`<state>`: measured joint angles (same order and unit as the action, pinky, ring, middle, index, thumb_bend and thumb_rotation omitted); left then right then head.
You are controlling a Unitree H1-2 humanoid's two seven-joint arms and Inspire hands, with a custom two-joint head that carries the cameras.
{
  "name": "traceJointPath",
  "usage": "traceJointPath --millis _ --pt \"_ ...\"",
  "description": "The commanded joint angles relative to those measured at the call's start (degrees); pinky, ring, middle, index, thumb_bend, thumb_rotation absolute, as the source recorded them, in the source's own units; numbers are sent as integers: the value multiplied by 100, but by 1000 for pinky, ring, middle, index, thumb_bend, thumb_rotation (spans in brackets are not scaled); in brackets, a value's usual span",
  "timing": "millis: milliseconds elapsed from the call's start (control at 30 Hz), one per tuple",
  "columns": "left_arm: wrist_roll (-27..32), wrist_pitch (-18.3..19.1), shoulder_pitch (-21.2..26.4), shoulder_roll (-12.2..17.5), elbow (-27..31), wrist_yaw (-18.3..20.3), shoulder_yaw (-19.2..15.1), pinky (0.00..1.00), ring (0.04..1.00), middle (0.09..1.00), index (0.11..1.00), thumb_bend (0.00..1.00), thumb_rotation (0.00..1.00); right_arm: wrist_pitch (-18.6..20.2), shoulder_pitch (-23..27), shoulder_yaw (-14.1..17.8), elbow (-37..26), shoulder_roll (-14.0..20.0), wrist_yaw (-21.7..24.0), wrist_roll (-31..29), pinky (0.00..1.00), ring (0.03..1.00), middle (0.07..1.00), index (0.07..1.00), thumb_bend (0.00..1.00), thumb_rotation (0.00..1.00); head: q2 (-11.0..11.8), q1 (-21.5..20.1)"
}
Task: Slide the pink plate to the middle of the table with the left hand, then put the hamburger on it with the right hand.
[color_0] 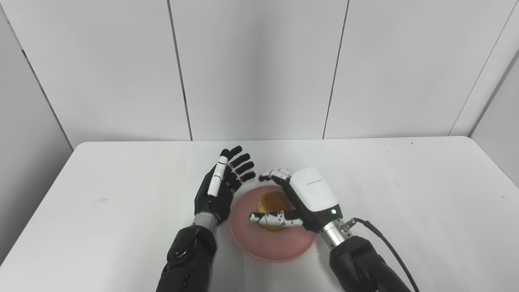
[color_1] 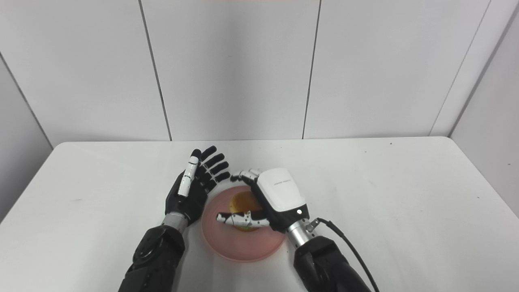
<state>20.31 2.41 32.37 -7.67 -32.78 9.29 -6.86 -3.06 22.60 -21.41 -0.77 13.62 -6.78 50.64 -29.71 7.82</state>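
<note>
The pink plate (color_0: 265, 243) lies on the white table (color_0: 405, 194), near the front and about midway across. The hamburger (color_0: 271, 201), a yellow-brown bun, rests on the plate's far half. My right hand (color_0: 302, 198) hovers over it from the right. Its fingers (color_0: 275, 175) reach past the bun's far side with a gap showing, and its thumb crosses the near side. The palm hides part of the bun. My left hand (color_0: 221, 188) stands open just left of the plate, fingers spread and pointing away, holding nothing.
A black cable (color_0: 385, 239) runs from my right wrist toward the front edge. White wall panels (color_0: 259, 69) close off the back of the table. Bare tabletop extends to the left and right of both hands.
</note>
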Motion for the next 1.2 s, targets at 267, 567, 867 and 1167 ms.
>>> traceJointPath --millis 267,567,867,1167 --pt "-1307 -966 -593 53 112 -1012 214 901 910 870 730 733 676 -400 -17 862 -241 -193 -437 -1093 495 615 683 670 756 1000 -11 29" --pt "-1879 -1001 -933 107 708 -1617 196 1000 1000 999 950 704 845 113 -94 2122 793 -851 -189 -3335 677 772 800 752 686 1000 -32 75" --pt "-2176 -768 -925 272 963 -1695 285 1000 1000 1000 998 663 861 304 79 2671 1693 -1172 227 -4904 822 867 891 848 840 1000 -60 111" --pt "-2011 -436 -920 328 1061 -1503 324 1000 1000 1000 1000 746 919 402 112 2515 1812 -1224 171 -4906 924 908 916 887 797 1000 -98 71"
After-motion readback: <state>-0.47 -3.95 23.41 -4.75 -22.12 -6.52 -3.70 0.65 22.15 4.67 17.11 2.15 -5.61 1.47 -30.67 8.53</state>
